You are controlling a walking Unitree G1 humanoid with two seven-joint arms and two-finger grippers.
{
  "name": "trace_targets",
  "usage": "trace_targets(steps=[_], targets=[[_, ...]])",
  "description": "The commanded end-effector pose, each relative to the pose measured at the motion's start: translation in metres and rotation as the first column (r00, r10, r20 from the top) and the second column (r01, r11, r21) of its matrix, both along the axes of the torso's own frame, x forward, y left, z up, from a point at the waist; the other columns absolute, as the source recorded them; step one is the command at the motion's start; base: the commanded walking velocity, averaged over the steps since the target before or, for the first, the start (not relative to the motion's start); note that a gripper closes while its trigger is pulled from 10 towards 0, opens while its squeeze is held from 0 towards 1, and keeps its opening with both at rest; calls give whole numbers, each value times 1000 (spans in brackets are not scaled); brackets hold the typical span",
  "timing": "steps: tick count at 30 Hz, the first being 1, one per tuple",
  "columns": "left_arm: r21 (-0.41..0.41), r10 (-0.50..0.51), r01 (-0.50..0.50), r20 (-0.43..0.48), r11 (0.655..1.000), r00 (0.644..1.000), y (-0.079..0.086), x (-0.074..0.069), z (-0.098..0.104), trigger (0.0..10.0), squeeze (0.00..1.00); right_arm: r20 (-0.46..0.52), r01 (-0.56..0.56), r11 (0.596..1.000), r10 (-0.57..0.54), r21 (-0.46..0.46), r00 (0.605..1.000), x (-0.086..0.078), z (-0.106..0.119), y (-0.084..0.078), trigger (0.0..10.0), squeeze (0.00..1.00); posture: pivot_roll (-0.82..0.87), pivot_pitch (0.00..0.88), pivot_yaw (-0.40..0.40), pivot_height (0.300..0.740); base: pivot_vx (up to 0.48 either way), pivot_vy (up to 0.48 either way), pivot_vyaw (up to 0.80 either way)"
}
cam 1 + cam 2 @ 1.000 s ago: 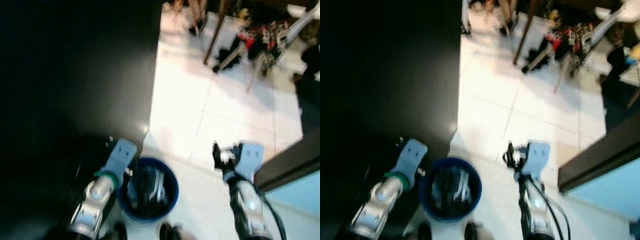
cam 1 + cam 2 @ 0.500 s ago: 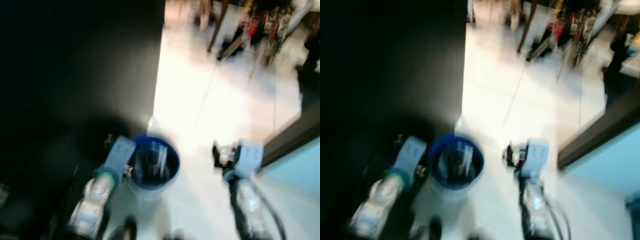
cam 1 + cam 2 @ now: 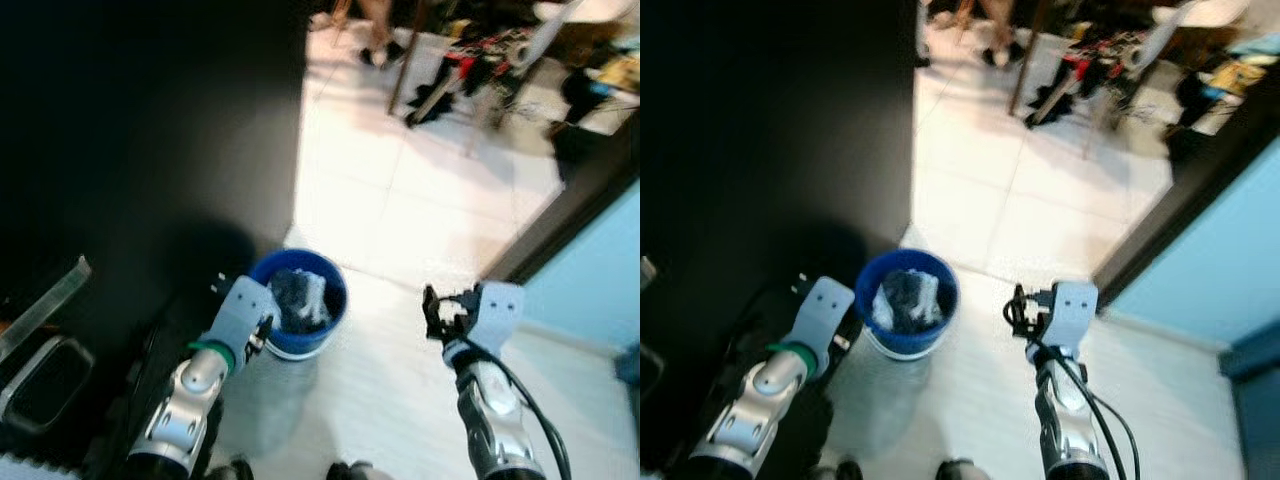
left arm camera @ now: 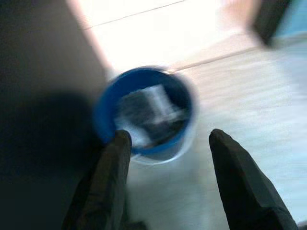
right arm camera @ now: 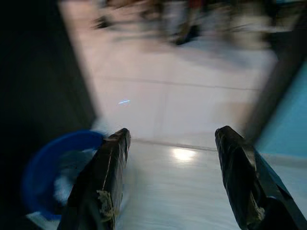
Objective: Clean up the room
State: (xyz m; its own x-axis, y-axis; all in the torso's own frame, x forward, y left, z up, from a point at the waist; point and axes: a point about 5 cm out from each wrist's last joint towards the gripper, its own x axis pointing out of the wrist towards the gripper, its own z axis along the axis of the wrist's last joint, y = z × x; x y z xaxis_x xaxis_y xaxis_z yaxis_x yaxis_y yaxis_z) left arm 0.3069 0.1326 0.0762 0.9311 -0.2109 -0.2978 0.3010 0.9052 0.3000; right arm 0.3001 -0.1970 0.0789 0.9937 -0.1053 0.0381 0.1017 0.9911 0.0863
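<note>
a blue bucket (image 3: pixel 297 302) stands on the pale floor (image 3: pixel 390 215) just ahead of the robot, at the edge of a dark wall (image 3: pixel 150 130) that takes up the left of the scene. it holds a crumpled heap of grey and white stuff (image 3: pixel 303 296), possibly plastic or cloth; the blur makes it hard to say which. the left gripper (image 4: pixel 165 143) is close to the bucket's near left side, its two black fingers (image 4: pixel 112 167) spread apart with nothing between them, one tip near the rim, though i cannot tell if it touches. the right gripper (image 5: pixel 170 139) is held out over bare floor to the right of the bucket, well apart from it, fingers also parted and empty. to the right a dark door frame (image 3: pixel 560 200) runs diagonally, with a light blue surface (image 3: pixel 1200 260) beyond it. far across the tiled floor sits a clutter of dark and red items (image 3: pixel 470 65) among chair or table legs (image 3: pixel 408 55). at the near left, in shadow, a dark bin-like container (image 3: pixel 45 375) can be made out.
</note>
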Motion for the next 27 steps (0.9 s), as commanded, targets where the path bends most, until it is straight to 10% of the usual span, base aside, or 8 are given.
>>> trace_targets(steps=[1, 15, 27], targets=[[-15, 10, -11, -64, 1000, 998, 1, -4, -11, 10000, 0, -58, 19, 1000, -19, 8, 998, -8, -14, -3, 10000, 0, -49, 154, -35, 740, 0, 0, -800], [131, -34, 42, -66, 990, 997, 20, -13, -37, 10000, 0, -190, -8, 999, -2, -49, 982, -20, -43, -8, 10000, 0, -52, 135, -33, 740, 0, 0, -800], [-5, 64, -65, -122, 998, 991, 37, -19, -57, 10000, 0, -263, -2, 997, -19, -80, 965, -30, -62, -15, 10000, 0, -60, 110, -34, 740, 0, 0, -799]])
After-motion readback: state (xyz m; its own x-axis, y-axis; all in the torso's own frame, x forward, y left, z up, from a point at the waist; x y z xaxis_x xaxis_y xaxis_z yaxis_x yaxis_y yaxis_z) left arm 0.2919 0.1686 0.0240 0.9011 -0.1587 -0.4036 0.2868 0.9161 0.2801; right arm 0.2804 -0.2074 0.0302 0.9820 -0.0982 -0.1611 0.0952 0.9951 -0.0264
